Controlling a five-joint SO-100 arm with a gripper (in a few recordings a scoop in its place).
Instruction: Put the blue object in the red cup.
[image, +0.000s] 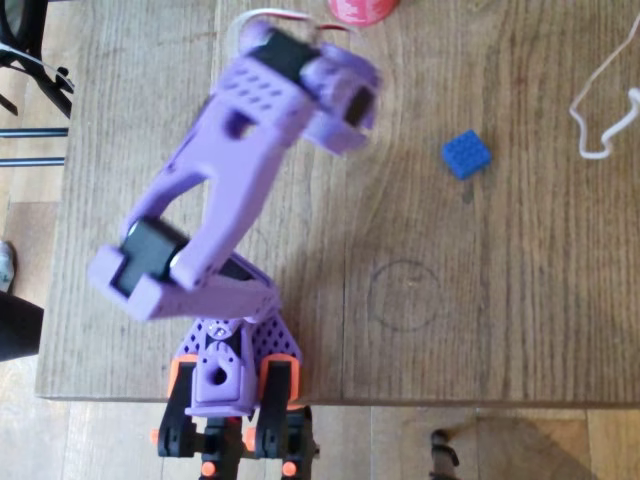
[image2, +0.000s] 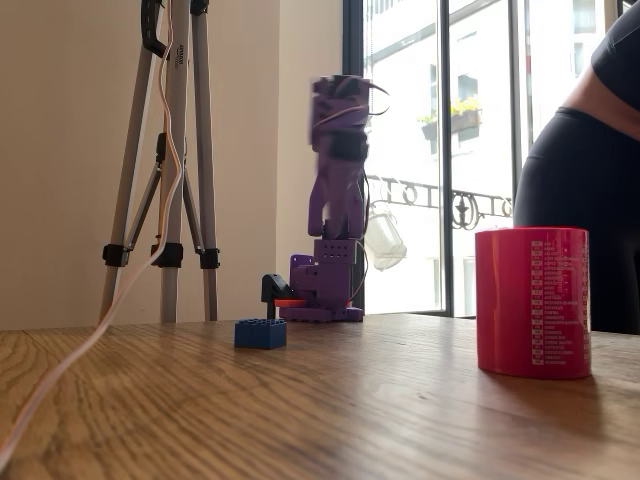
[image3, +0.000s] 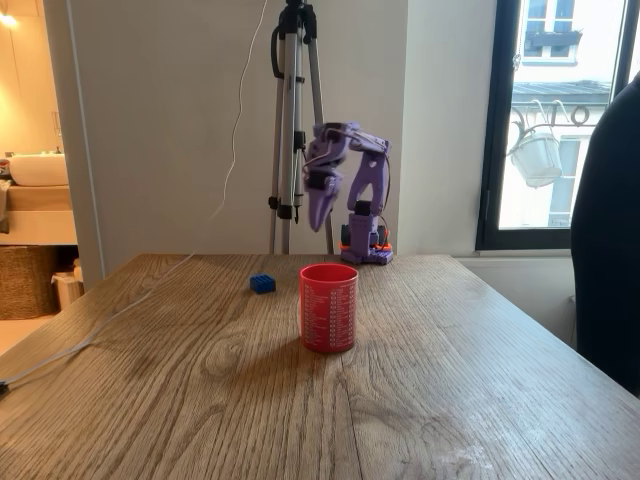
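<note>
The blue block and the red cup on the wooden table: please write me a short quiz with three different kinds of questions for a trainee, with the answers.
1. True or false: the blue block lies inside the red cup.
2. Multiple choice: the purple arm is A) gripping the block, B) raised in the air above the table, apart from the block, C) resting on the cup.
3. Fill in: the cup stands ____ on the table.

Key
1. False: the block lies on the table, apart from the cup.
2. B.
3. Upright, its open mouth upward.
</note>
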